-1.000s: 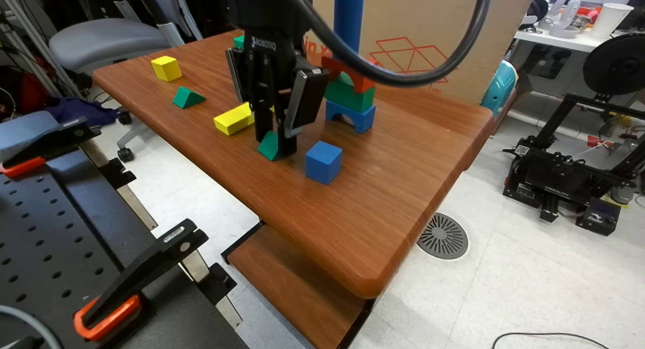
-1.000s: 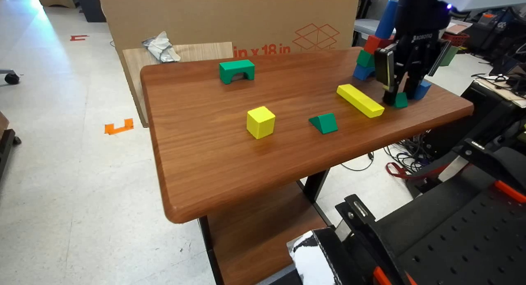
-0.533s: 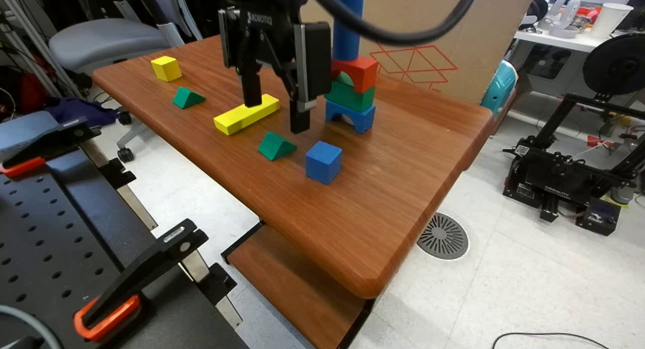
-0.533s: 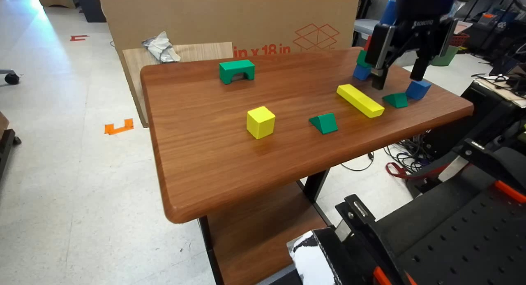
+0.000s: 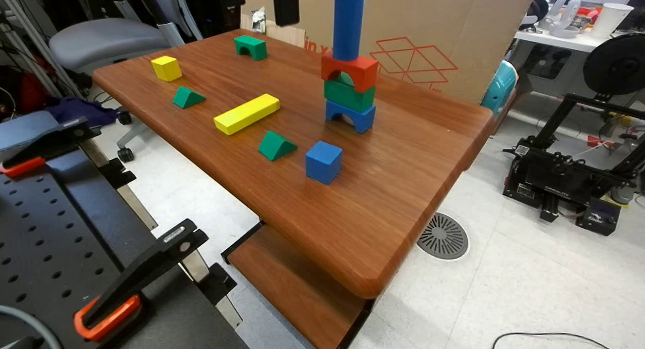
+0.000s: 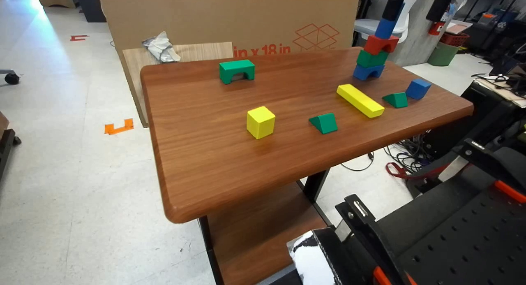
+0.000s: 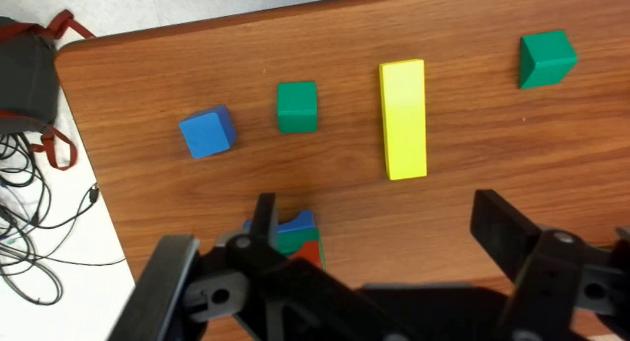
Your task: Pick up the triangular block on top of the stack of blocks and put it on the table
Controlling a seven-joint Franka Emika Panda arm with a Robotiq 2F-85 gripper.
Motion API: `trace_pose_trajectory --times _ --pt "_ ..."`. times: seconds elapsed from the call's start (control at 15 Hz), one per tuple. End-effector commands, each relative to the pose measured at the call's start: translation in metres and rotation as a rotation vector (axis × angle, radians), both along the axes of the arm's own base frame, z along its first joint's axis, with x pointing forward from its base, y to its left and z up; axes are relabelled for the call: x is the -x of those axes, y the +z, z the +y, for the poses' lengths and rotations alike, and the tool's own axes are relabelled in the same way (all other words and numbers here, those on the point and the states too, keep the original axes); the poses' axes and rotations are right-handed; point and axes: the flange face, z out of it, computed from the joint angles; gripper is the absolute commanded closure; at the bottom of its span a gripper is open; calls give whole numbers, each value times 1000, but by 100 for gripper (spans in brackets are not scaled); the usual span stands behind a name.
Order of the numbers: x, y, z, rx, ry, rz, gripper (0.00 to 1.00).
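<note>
The triangular block [image 5: 276, 146], a green wedge, lies on the table [image 5: 383, 198] beside the blue cube, on its broad side with its ridge up. It shows in the wrist view [image 7: 297, 107] too. The stack of blocks [image 6: 372, 59] stands upright: a blue arch, a green block, a red arch, and a tall blue cylinder [image 5: 347, 29] on top. High above the table, my gripper [image 7: 376, 208] is spread wide with nothing between its fingers. In an exterior view one finger [image 6: 394, 5] overlaps the cylinder; whether they touch I cannot tell.
A blue cube [image 5: 323, 161] sits close to the wedge. Also on the table are a long yellow block [image 5: 247, 114], another green wedge [image 6: 324, 123], a yellow cube [image 6: 261, 122] and a green arch [image 6: 237, 70]. A large cardboard box [image 6: 230, 17] stands behind.
My gripper has opened around the triangular block, let it go on the table and risen well above it. The block and the stack have stayed in place.
</note>
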Motion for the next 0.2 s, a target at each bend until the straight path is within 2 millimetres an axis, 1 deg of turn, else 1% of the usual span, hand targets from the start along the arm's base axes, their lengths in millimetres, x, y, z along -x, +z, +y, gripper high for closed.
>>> trace_pose_trajectory --times 0.0,0.13 --pt "1 6 -1 -4 -1 0 0" --pt "3 7 -1 -6 -1 1 0"
